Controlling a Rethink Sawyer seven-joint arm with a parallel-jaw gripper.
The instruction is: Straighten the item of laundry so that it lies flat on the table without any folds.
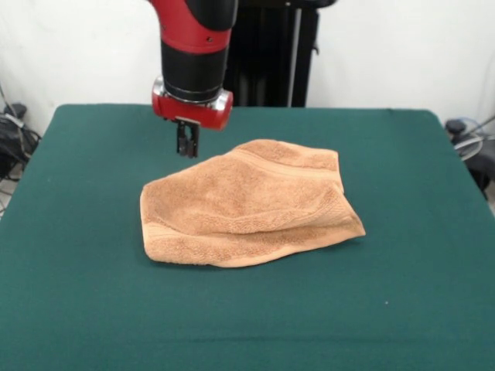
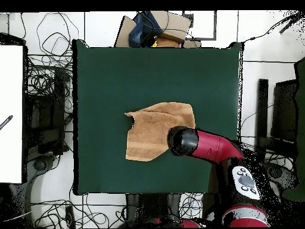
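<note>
The orange-tan towel (image 1: 247,205) lies near the middle of the dark green table (image 1: 85,294), bunched, with a folded-over layer along its near edge and a raised hump. In the overhead view the towel (image 2: 156,131) shows as an irregular folded shape on the table (image 2: 107,77). My gripper (image 1: 187,147) hangs just above the table, behind the towel's far left edge, apart from it. Its two dark fingers stand close together and hold nothing. In the overhead view the arm's wrist (image 2: 182,141) covers the gripper and the towel's edge on the base side.
The robot's black pedestal (image 1: 271,54) stands at the far side of the table. Off the table there are tangled cables (image 2: 50,89), a cardboard box (image 2: 158,27) and a white panel (image 2: 12,113). Green table surface surrounds the towel on all sides.
</note>
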